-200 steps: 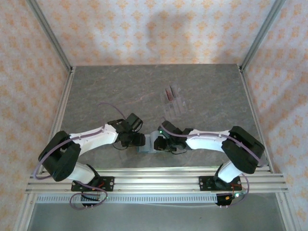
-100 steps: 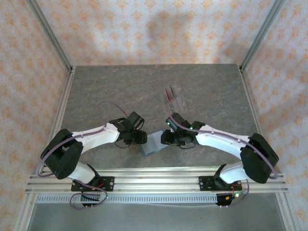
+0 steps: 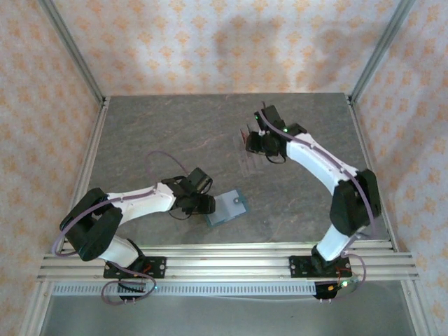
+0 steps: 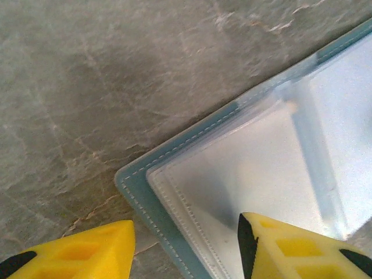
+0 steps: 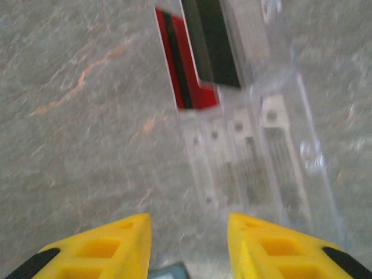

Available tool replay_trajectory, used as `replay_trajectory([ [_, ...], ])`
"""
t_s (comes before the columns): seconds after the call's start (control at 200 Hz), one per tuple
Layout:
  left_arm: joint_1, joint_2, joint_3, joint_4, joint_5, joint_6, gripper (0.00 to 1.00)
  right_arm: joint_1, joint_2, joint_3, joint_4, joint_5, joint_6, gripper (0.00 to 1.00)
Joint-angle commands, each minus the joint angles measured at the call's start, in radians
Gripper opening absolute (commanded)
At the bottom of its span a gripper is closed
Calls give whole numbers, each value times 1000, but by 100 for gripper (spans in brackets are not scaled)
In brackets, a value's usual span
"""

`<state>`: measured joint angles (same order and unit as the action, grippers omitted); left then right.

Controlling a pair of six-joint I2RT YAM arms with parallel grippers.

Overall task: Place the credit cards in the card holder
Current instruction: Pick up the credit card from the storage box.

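1. Nearest me, the left gripper (image 4: pixel 186 250) has stayed down at the card holder (image 3: pixel 227 207). Its jaws stand apart and straddle one corner. One fingertip is over the bare table (image 3: pixel 161 133) and the other over the holder's pale inside. Nothing is clamped.
2. A second ago the holder was bunched between both grippers close to the front rail. It now lies spread open and flat just beside the left gripper, snap stud (image 3: pixel 239 201) up. I judge the opening step done, with the left arm placed to keep the holder from shifting.
3. The big change is the right arm, which has let go of the holder and swung well away toward the far half of the table. The right gripper (image 5: pixel 186 244) now hangs over the clear rack (image 5: pixel 261 157), fingers spread and empty.
4. Farthest off, the credit cards (image 5: pixel 189 87) stand in the rack's far slots. I can make out a red one with a dark stripe and another beside it, though the wrist view is blurred. None is in the holder yet, so a first pick looks next.
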<state>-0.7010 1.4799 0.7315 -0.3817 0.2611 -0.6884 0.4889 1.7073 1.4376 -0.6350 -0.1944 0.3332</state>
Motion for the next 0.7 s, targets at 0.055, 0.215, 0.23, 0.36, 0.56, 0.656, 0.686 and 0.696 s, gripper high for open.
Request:
replay_trajectory([
  [0.055,-8,18,-28,29,-29,-25,49,-15,171,205,-130,129,-121,39],
  [0.215,-8,21,-45,40,-29,-31,48,-22,324,395,-195,178,-169,37],
  [0.23,-9,20,-46,42,-29,-31,48,-22,334,407,-197,180,-172,37],
  [0.36,-9,11,-62,46,-34,-36,48,-22,412,520,-236,209,-195,35],
  [0.56,-8,-4,-73,48,-35,-43,47,-22,499,624,-270,209,-216,32],
  [0.656,-8,-9,-76,46,-35,-45,47,-22,531,658,-291,210,-218,30],
  [0.686,-8,-10,-77,46,-36,-45,47,-22,537,662,-293,200,-218,30],
  [0.696,-8,-10,-77,46,-37,-45,47,-22,538,662,-293,197,-219,30],
])
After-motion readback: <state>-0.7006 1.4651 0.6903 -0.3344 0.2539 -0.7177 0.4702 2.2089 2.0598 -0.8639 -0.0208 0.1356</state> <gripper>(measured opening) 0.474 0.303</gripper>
